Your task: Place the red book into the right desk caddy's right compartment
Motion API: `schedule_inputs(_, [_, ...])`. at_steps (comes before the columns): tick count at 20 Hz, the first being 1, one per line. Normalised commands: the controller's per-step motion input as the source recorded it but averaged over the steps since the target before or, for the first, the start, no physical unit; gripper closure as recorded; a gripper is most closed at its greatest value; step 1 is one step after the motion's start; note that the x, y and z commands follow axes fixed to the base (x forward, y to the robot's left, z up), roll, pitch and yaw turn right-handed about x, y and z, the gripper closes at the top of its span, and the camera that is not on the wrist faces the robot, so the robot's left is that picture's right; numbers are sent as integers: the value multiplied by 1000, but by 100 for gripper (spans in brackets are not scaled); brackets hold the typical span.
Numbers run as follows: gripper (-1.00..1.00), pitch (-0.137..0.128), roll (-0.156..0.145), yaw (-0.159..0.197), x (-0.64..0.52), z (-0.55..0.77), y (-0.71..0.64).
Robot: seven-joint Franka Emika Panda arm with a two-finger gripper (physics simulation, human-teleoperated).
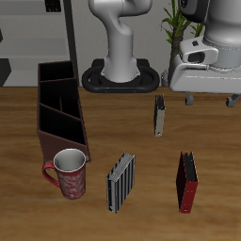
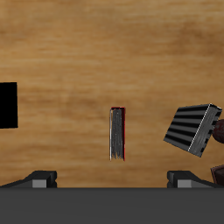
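— What stands on the tabletop [image 1: 122, 132], going across from the caddy's side?

— The right desk caddy [image 1: 58, 106] first, a long maroon organiser running back from the front; a red mug [image 1: 69, 173] sits just beside its near end. Then the grey-and-black striped book [image 1: 120, 182], upright. Farther back, a slim beige book [image 1: 160, 116]. Last, the red book [image 1: 187, 182], upright near the front edge, well apart from the caddy.

— And the jaws?

— Wide apart, holding nothing; the gripper [image 2: 112, 179] hangs above the red book, seen edge-on between them.
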Motion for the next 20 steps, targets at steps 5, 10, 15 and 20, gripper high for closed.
schedule_inputs(5, [-100,-31,71,23,44,-203,-53])
schedule_inputs(10, [-100,20,5,-7,100,-365,-106])
schedule_inputs(15, [-100,24,-6,-4,26,-316,-58])
schedule_inputs(20, [-100,15,-6,-9,-10,-329,-74])
